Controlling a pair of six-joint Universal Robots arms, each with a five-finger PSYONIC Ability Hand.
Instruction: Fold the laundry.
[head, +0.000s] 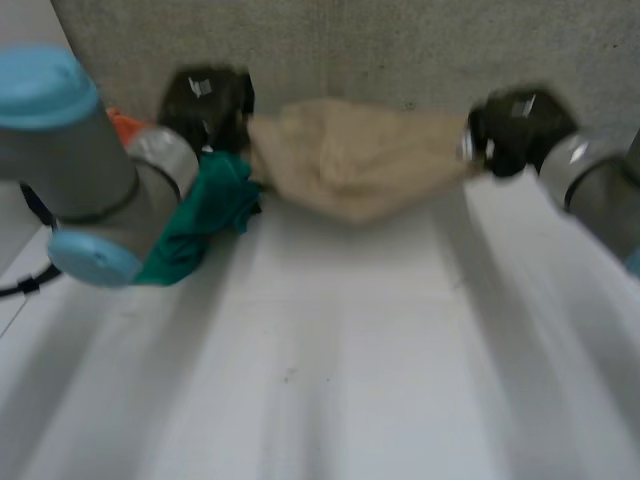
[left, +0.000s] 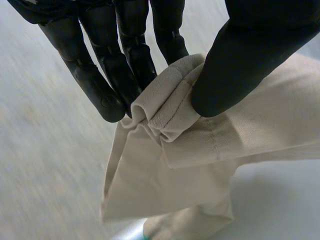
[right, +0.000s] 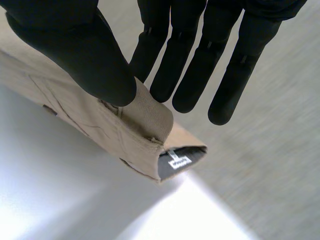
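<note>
Over the far side of the white table (head: 330, 350), by the grey wall, I hold the beige garment (head: 350, 155) strung between thumb and fingers: my left hand (left: 240, 65) pinches one bunched end, my right hand (right: 75, 45) the other. I judge no fold made yet, and the green cloth (head: 200, 220) lies crumpled beside my left arm.

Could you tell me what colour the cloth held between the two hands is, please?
The cloth is plain beige, clearest in the left wrist view.

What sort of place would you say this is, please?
Probably a robotics lab bench: a white table, the left hand and right hand pinching a beige garment between them, a green cloth alongside.
</note>
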